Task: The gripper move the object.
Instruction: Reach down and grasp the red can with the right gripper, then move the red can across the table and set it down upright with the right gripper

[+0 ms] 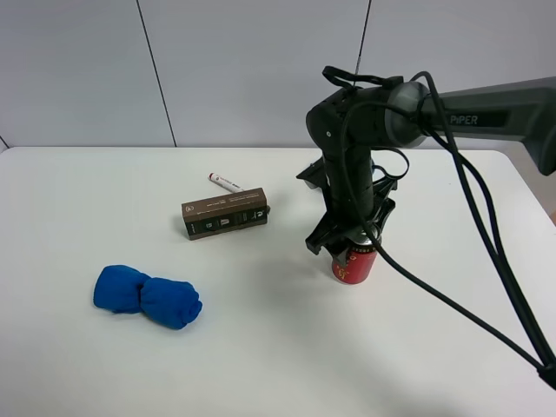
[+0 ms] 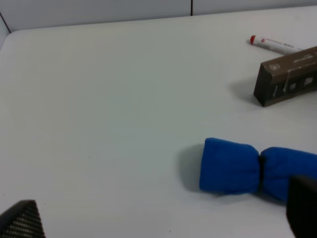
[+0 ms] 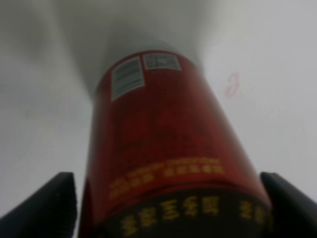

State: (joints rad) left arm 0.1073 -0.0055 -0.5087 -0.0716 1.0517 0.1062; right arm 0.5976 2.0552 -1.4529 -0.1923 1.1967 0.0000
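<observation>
blue cloth roll (image 2: 255,166) on white table (image 2: 109,99) — brown box (image 2: 287,77), marker (image 2: 272,43) nearby

the red can (image 1: 354,265) looks like glossy metal, the blue roll (image 1: 148,297) soft cloth, the brown box (image 1: 225,214) matt card, the table (image 1: 78,208) smooth and matt.

High view looks down on the whole counter (image 1: 78,373); left wrist shares its box (image 2: 290,74), right wrist crowds the can (image 3: 163,148).

The right arm (image 1: 486,109) reaches in high, wrist bent straight down, the right gripper (image 1: 351,248) pointing downward with its jaws close on either side of the can (image 1: 354,265), contact unclear, while the left gripper (image 2: 161,218) holds its 2 fingertips wide apart.
</observation>
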